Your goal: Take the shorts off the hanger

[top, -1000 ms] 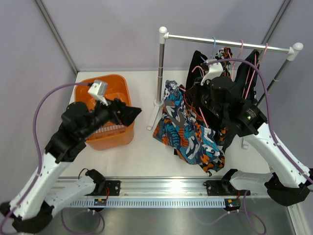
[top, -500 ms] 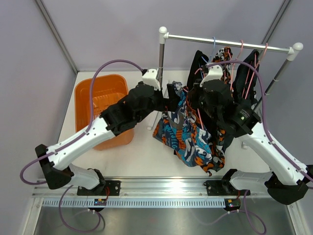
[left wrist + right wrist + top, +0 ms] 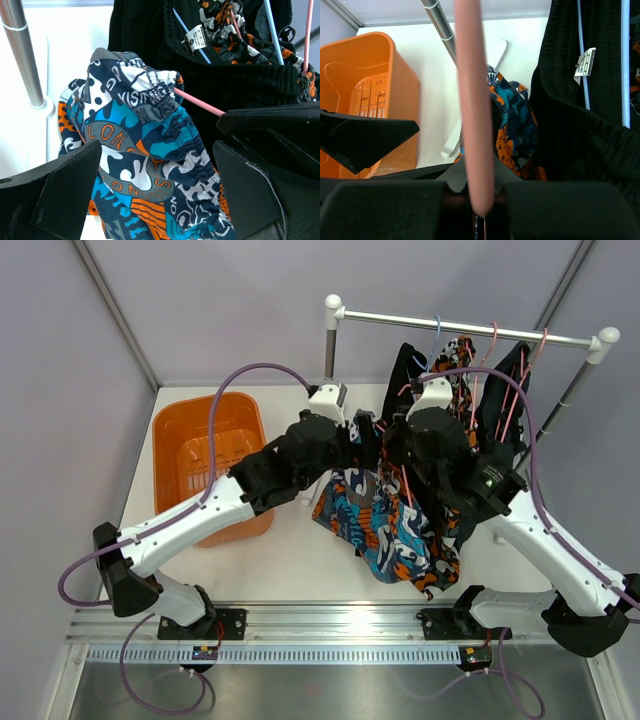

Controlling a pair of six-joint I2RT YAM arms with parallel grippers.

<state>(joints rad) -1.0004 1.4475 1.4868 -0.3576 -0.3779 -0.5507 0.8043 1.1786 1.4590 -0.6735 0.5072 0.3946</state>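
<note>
The teal-blue and orange patterned shorts (image 3: 385, 525) (image 3: 145, 145) hang by their waistband from a pink hanger (image 3: 200, 102) (image 3: 472, 100), their lower part draped on the table. My right gripper (image 3: 481, 197) (image 3: 405, 455) is shut on that hanger's bar. My left gripper (image 3: 157, 172) (image 3: 365, 435) is open, its fingers either side of the patterned shorts just below the waistband, not touching. On the rail (image 3: 470, 330) behind hang black shorts (image 3: 405, 370) (image 3: 240, 85), orange camouflage shorts (image 3: 462, 355) (image 3: 225, 20) and dark navy shorts (image 3: 510, 380).
An orange basket (image 3: 205, 450) (image 3: 365, 90) stands on the table at the left. The rack's grey post (image 3: 328, 390) (image 3: 22, 55) rises on a white foot just left of the shorts. Blue and pink hangers (image 3: 493, 340) carry the other garments.
My left arm has swung from above the basket across to the patterned shorts, gripper open throughout. The right arm and its hanger have barely moved.
</note>
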